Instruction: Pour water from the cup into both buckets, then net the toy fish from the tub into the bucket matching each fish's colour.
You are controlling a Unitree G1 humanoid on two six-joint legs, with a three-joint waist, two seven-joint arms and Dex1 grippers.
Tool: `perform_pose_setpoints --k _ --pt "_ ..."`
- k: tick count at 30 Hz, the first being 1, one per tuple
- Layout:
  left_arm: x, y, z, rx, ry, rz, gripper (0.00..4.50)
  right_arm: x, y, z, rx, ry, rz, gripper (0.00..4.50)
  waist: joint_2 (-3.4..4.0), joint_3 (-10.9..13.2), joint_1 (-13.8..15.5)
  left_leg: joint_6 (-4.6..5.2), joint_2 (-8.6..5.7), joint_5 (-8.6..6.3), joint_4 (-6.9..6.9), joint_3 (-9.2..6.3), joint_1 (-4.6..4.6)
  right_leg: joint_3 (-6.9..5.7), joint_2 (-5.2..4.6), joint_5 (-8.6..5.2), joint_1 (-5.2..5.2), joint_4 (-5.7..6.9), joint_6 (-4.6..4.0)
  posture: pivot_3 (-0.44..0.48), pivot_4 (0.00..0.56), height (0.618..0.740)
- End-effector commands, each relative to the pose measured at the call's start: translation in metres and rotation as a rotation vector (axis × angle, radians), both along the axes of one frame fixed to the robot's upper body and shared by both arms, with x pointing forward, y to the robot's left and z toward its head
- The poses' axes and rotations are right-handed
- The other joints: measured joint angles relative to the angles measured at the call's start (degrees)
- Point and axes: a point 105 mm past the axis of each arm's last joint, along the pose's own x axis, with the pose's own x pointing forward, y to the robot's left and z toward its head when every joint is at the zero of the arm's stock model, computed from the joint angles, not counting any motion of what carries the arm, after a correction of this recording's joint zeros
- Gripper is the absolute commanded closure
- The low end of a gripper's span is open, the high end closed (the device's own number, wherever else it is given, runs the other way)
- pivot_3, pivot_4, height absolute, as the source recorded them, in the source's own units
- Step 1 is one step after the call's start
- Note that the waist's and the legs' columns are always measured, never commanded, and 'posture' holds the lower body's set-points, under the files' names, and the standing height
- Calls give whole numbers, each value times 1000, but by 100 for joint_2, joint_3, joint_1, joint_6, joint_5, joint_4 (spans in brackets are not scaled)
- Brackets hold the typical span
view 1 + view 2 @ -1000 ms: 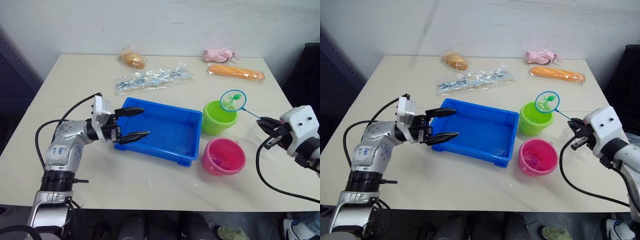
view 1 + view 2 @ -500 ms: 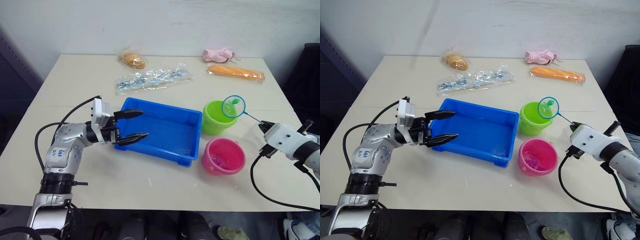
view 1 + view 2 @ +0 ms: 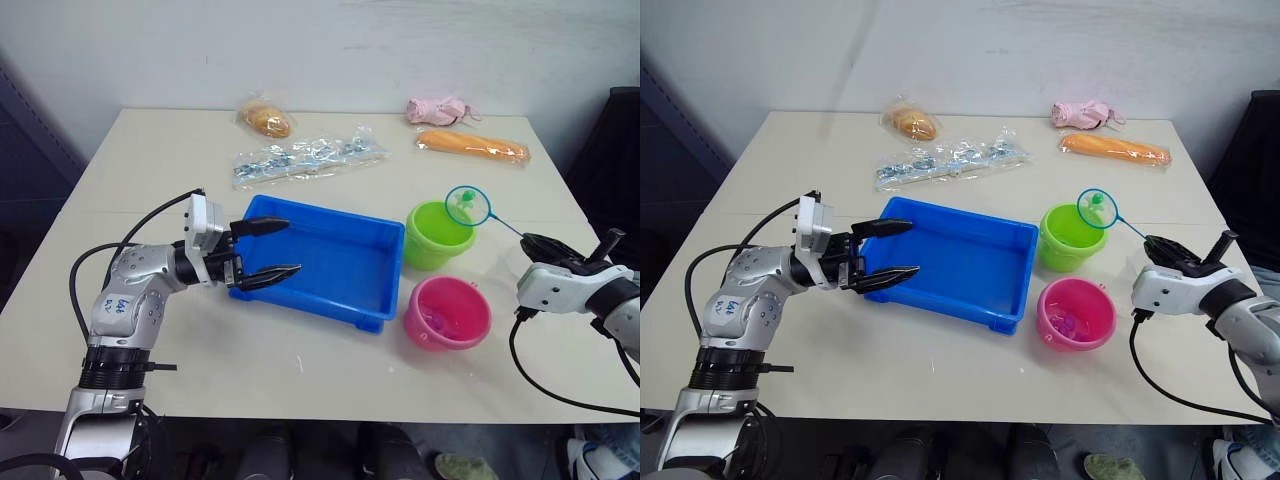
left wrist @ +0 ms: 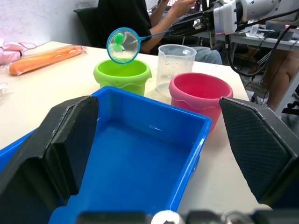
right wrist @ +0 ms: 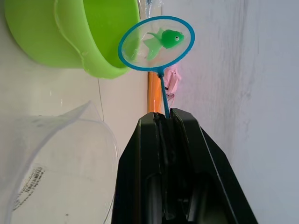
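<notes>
The blue tub [image 3: 352,288] lies at the table's middle. My left gripper [image 3: 270,248] hangs open over its left end, holding nothing. Right of the tub stand the green bucket [image 3: 430,240] and, nearer me, the pink bucket [image 3: 447,312] with small pink shapes inside. My right gripper [image 3: 537,243] is shut on the net's thin handle. The net's blue hoop [image 3: 466,205] hovers over the green bucket's right rim with a green toy fish [image 5: 161,39] in the mesh. The clear cup [image 4: 175,65] stands beside the two buckets.
At the table's far side lie a bagged bun [image 3: 266,120], a clear crinkled packet [image 3: 308,158], an orange carrot-like toy [image 3: 472,145] and a pink cloth [image 3: 438,108]. A person [image 4: 135,16] sits beyond the table's right edge.
My right wrist has rolled over, still gripping the net. The hoop stays over the green bucket's right rim. The left arm has barely moved.
</notes>
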Motion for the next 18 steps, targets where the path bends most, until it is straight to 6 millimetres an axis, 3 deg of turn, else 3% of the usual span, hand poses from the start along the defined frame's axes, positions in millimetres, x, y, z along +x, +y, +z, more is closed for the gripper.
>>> perform_pose_setpoints --k 1,8,13,15,18 --pt "-5 -1 8 -12 -38 -10 41 -1 1 17 -71 -64 37 4500 0 0 1 0 0 0 0 0 0 0 0 0 0 0 0 0 150 740" --pt "-3 -2 9 -12 -42 -13 41 2 -1 13 -186 -38 41 4500 1 0 1 -1 2 0 1 0 1 0 1 0 1 0 0 0 150 740" --pt "-4 -1 6 -8 -37 -20 41 8 1 20 -165 -45 40 4500 1 0 -8 -1 1 1 2 1 2 1 0 0 1 2 0 0 150 740" --pt "-5 0 5 -7 -36 -21 41 6 3 23 -127 -50 52 4500 1 0 -7 -1 2 1 2 0 1 0 1 0 1 2 0 0 150 740" --pt "-6 5 5 -3 -37 -22 41 0 19 43 152 -85 128 4500 1 0 -6 -1 2 1 3 0 1 0 0 0 2 2 0 0 150 740"
